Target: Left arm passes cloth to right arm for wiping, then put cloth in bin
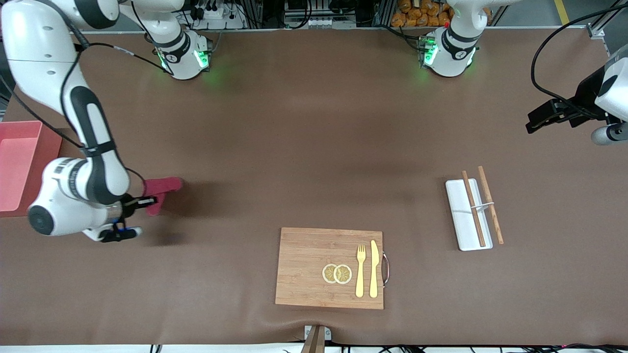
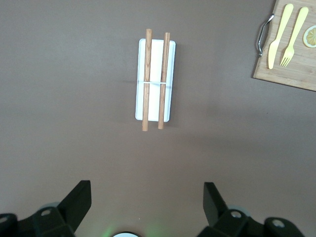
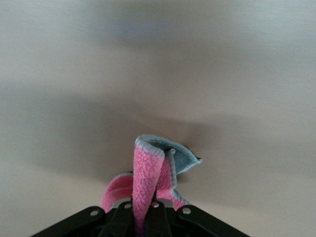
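My right gripper [image 1: 148, 201] is shut on the magenta-red cloth [image 1: 164, 188] and holds it low over the table, beside the pink bin [image 1: 19, 166] at the right arm's end. In the right wrist view the cloth [image 3: 148, 177] bunches out of the shut right gripper [image 3: 144, 219], its free end close to the table surface. My left gripper [image 1: 537, 122] is open and empty, raised at the left arm's end of the table. In the left wrist view the left gripper [image 2: 146, 202] is high above the white tray [image 2: 168, 79].
A white tray [image 1: 461, 225] with two wooden chopsticks [image 1: 473, 208] lies toward the left arm's end. A wooden cutting board [image 1: 304, 269] with a yellow fork [image 1: 360, 269], a yellow knife [image 1: 374, 268] and lemon slices [image 1: 337, 273] lies near the front camera.
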